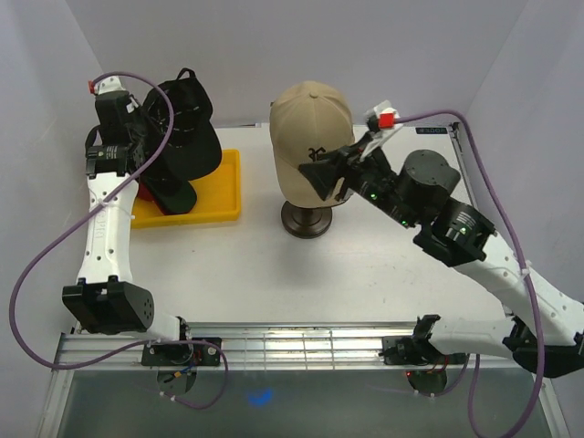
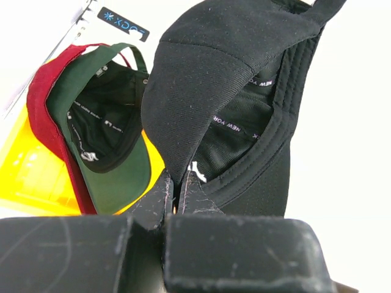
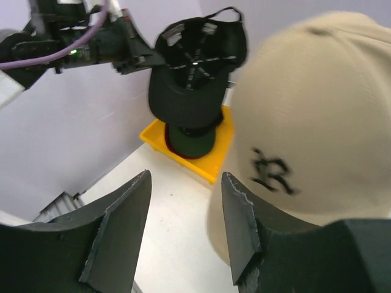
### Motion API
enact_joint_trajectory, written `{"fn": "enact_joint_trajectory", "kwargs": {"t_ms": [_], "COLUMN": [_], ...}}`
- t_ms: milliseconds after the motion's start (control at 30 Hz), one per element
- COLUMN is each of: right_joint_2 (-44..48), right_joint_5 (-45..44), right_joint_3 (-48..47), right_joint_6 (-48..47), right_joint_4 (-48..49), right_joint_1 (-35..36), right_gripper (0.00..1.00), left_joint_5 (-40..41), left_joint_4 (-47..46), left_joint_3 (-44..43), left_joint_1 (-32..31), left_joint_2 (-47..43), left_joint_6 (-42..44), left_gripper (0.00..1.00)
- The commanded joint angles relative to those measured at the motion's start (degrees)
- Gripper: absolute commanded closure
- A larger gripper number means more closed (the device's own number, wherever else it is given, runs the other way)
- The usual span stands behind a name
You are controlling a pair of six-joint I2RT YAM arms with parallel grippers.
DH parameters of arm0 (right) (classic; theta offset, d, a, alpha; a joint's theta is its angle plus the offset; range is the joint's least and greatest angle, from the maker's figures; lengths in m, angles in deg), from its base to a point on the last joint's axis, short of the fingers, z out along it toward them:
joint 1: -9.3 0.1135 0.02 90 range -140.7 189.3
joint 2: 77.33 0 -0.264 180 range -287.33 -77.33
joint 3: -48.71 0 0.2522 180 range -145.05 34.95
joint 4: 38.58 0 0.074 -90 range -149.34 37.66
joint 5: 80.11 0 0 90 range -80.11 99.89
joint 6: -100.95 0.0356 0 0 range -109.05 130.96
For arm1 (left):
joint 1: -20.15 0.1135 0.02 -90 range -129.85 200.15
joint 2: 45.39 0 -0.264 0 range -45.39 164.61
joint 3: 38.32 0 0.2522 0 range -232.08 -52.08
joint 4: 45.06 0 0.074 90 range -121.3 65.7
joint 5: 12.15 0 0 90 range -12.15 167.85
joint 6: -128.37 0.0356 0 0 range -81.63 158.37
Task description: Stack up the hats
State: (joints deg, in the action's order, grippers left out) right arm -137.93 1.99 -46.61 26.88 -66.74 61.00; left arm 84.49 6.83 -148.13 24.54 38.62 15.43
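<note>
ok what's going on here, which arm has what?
The left gripper is shut on the side edge of the crown of a black cap and holds it in the air above the yellow tray. In the tray, a green cap lies on a red cap. A tan cap sits on the stand at mid-table. The right gripper is open beside the tan cap's brim, holding nothing. The black cap is not yet on a stack.

top external: from above, down onto whole table [image 1: 274,274]. left wrist: tight on black cap [image 2: 214,73]. right wrist: beside tan cap [image 3: 317,110], facing same black cap, common to all.
</note>
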Motion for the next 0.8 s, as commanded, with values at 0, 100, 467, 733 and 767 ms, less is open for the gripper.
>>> {"fn": "enact_joint_trajectory", "kwargs": {"t_ms": [0, 100, 467, 733, 767], "right_joint_2": [-7.32, -16.28, -33.78, -38.09, -38.54], "right_joint_5": [-8.95, -14.68, -30.23, -37.53, -37.89], "right_joint_3": [-9.56, -18.7, -23.3, -11.62, -11.08], "right_joint_6": [-7.56, -10.38, -27.77, -44.74, -46.4], "right_joint_4": [-2.2, -5.72, 1.19, 17.54, 18.6], "right_joint_1": [12.16, 19.74, 30.82, 34.96, 35.13], "right_gripper": [0.43, 0.41, 0.29, 0.19, 0.18], "left_joint_5": [-1.71, -2.32, -6.19, -9.88, -10.58], "left_joint_4": [0.71, 1.33, 6.34, 9.07, 9.24], "left_joint_3": [0.42, 1.65, 7.28, 12.28, 12.73], "left_joint_1": [0.1, 0.1, 0.19, 0.1, 0.1], "left_joint_2": [-4.64, -6.83, -16.24, -22.65, -23.7], "left_joint_6": [-0.97, -1.23, -3.87, -5.27, -5.54], "left_gripper": [1.0, 1.0, 1.0, 1.0, 1.0]}}
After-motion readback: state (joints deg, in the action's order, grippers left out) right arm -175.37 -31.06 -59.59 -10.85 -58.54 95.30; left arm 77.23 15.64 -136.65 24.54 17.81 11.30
